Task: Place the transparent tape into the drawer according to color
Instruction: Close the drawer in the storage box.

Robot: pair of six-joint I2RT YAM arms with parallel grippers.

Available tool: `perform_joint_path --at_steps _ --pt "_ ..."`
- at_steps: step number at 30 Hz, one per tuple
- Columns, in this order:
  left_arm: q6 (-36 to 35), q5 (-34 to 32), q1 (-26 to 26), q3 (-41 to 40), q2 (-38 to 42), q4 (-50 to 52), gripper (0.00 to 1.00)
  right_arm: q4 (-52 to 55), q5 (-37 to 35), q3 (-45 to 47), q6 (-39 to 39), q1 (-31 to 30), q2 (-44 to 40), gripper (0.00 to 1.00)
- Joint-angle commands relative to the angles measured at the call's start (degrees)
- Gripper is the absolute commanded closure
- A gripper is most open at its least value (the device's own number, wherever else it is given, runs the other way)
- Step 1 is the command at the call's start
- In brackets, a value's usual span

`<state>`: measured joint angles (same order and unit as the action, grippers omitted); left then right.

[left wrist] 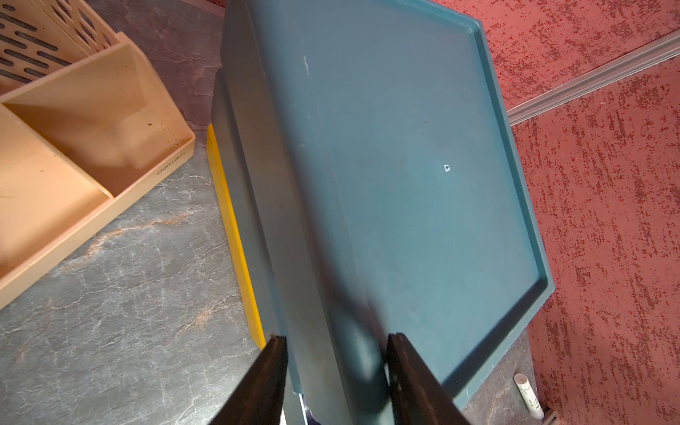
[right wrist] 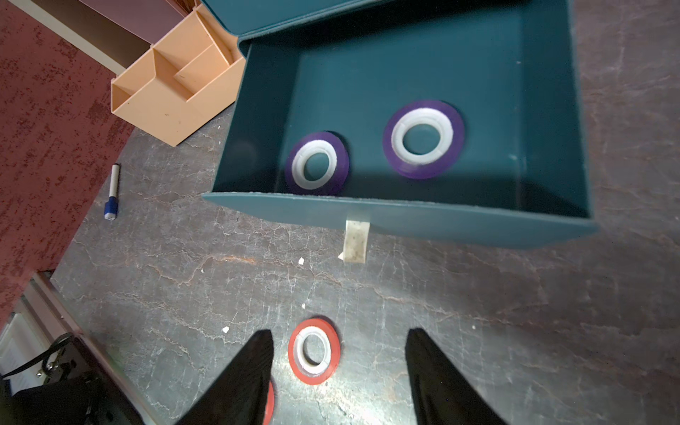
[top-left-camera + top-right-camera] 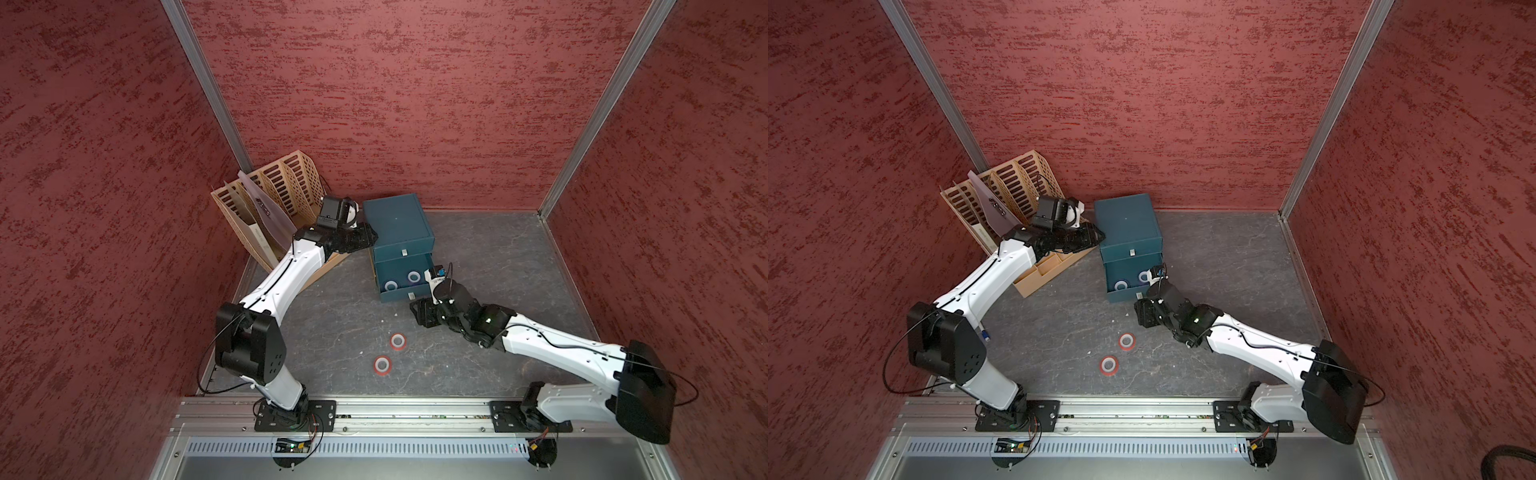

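A teal drawer cabinet [image 3: 397,220] [image 1: 404,165] stands at the back of the table. Its middle drawer [image 3: 399,296] [image 2: 404,217] is pulled out, and two purple tape rolls [image 3: 391,285] [image 3: 414,276] [image 2: 316,163] [image 2: 423,138] lie flat in it. On the table in front lie two red tape rolls [image 3: 397,341] [image 3: 382,365] [image 3: 1126,341] [image 3: 1109,365]. My left gripper [image 3: 372,239] [image 1: 335,340] is half open at the cabinet's top left edge. In front of the drawer my right gripper [image 3: 422,316] [image 2: 340,338] hangs open and empty. Below it lies a red roll [image 2: 314,351].
A beige file rack [image 3: 266,199] with a compartment box [image 2: 173,84] stands left of the cabinet, under my left arm. A blue-capped marker [image 2: 111,193] lies by the left wall. A small white tube [image 1: 528,395] lies by the right wall. Red walls enclose three sides.
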<state>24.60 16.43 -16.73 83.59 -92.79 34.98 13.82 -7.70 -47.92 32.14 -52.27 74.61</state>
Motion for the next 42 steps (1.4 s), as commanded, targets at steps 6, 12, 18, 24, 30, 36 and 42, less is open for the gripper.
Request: perform_joint_path --at_steps 6,12,18,24,30,36,42 --pt "-1.1 -0.4 -0.1 0.4 -0.5 0.5 0.53 -8.0 -7.5 1.3 -2.1 -1.4 4.5 0.47" --pt "-1.5 -0.4 0.1 0.4 -0.3 0.9 0.53 -12.1 -13.2 1.2 -3.0 -3.1 7.8 0.54" --pt "-1.6 -0.1 0.4 -0.1 0.4 0.7 0.53 -16.1 -16.2 1.2 -3.3 -3.8 11.5 0.57" --pt "-1.7 0.3 0.4 -0.3 0.8 0.8 0.53 -20.4 -19.5 1.4 -4.8 -3.9 13.0 0.57" --pt "-2.0 0.5 0.4 -0.5 1.0 0.9 0.53 -23.0 -21.1 0.0 -7.1 -3.9 14.8 0.57" --pt "-2.0 1.0 0.4 -0.7 1.0 0.9 0.54 -25.4 -22.3 -2.0 -9.3 -3.9 17.0 0.57" --pt "-2.0 1.5 0.3 -0.7 1.1 0.8 0.55 -27.9 -22.3 -3.9 -10.8 -3.0 19.4 0.57"
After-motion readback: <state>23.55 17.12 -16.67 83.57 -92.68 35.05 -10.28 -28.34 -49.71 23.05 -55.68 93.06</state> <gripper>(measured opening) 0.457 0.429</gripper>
